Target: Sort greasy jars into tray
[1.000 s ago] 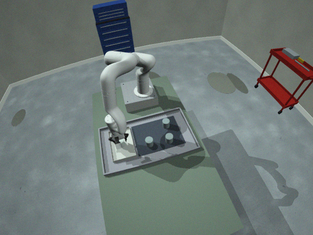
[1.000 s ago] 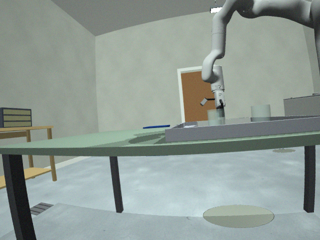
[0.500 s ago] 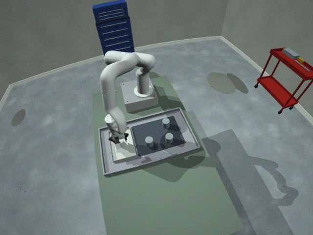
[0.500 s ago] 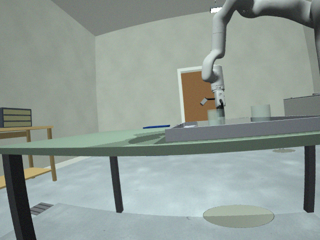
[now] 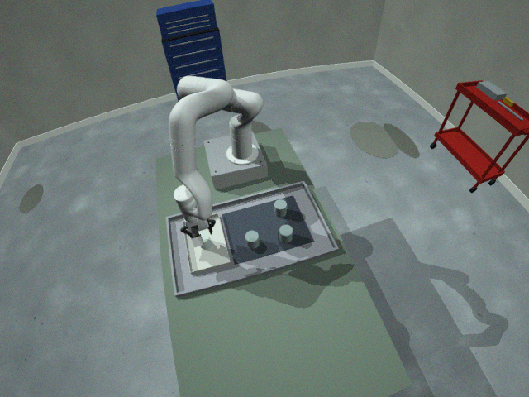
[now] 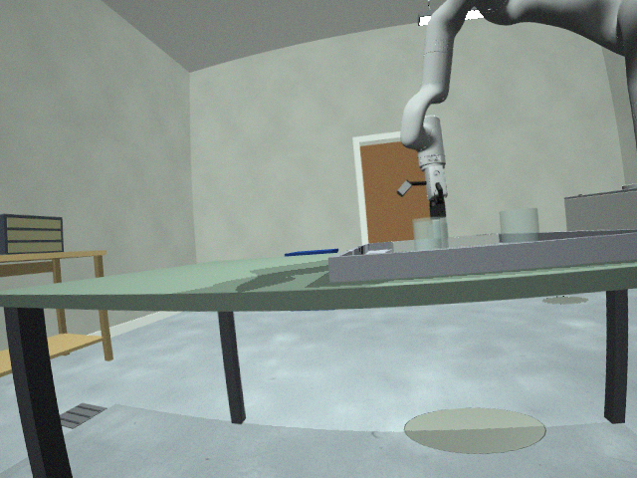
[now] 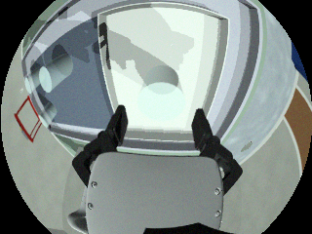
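My hand point(image 7: 160, 127) hung wide and empty above one glass jar point(image 7: 162, 100) standing in the tray point(image 5: 207, 265), while three jars point(image 5: 252, 239) stood on the drying mat point(image 5: 264, 217).

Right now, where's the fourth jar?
In the wrist view the jar stands inside the pale tray, just below the open claw. In the top view the arm mostly hides it, left of the dark mat.
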Controlling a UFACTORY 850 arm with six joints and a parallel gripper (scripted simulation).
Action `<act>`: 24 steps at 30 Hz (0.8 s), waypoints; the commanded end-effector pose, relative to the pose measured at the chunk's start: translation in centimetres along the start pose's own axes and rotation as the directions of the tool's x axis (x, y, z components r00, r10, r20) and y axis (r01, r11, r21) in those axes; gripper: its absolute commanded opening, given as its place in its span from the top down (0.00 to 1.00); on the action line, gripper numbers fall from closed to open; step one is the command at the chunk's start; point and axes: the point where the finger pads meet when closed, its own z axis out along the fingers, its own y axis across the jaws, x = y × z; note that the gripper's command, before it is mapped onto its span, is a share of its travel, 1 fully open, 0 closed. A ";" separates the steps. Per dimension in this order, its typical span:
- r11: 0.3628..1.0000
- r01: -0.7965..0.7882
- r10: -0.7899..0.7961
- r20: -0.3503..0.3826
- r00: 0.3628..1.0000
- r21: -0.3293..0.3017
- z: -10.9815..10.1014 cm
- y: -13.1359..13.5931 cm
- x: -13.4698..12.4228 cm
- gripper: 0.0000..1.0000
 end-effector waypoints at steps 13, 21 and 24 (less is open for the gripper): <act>1.000 0.000 0.000 -0.002 1.000 -0.002 -5.5 0.0 0.1 0.00; 1.000 0.000 0.000 -0.002 1.000 -0.002 -5.5 0.0 0.1 0.00; 1.000 0.000 0.000 -0.002 1.000 -0.002 -5.5 0.0 0.1 0.00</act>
